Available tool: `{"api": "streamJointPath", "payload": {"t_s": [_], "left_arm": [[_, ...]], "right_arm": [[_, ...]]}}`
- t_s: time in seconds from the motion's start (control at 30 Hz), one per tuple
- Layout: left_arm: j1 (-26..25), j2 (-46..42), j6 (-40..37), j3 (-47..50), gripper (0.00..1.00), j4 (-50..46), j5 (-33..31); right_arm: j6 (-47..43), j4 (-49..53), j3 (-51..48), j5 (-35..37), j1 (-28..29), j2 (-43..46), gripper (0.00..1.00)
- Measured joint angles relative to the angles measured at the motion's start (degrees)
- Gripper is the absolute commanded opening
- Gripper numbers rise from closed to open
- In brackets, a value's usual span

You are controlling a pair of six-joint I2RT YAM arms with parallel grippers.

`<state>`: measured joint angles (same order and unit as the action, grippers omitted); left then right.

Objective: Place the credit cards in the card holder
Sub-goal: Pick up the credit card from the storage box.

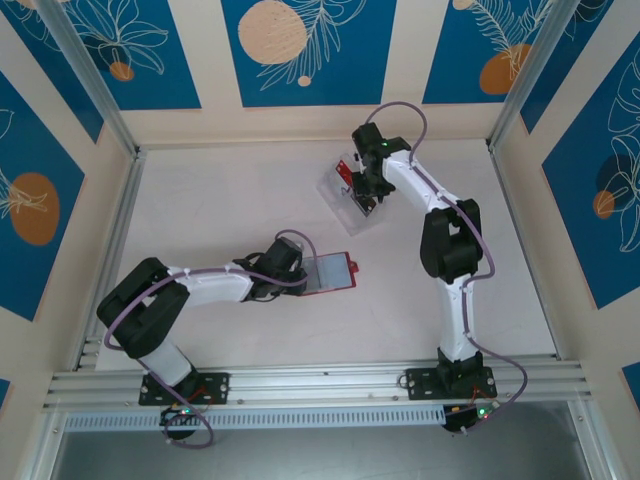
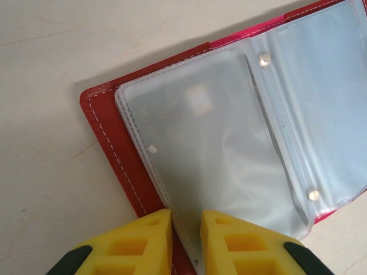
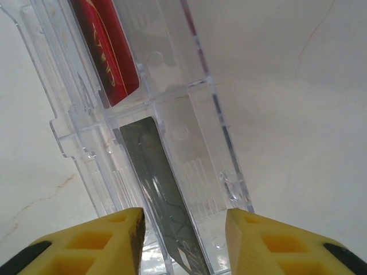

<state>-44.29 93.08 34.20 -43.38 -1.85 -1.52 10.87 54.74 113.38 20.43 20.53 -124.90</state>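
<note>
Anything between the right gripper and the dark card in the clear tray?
Nothing visible. The right gripper straddles the dark card, an open finger on each side. The card leans in one compartment of the clear tray; the red card sits in the next one, out of the way.

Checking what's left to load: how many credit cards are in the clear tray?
2, in the clear tray: a red card in the far compartment, a dark card in the one nearer the right end effector. More may hide beneath.
</note>
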Motion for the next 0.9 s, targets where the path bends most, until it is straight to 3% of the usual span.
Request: {"api": "streamJointPath", "payload": {"t_s": [0.67, 0.9], "left_arm": [[-0.02, 0.0, 0.0, 0.0, 0.18, 0.0, 0.0], [0.0, 0.0, 0.02, 0.0, 0.18, 0.04, 0.0]], "right_arm": [[-1.18, 0.31, 0.55, -0.9, 0.39, -1.07, 0.23], [-1.53, 0.44, 0.68, -0.92, 0.96, -1.07, 0.22]]}}
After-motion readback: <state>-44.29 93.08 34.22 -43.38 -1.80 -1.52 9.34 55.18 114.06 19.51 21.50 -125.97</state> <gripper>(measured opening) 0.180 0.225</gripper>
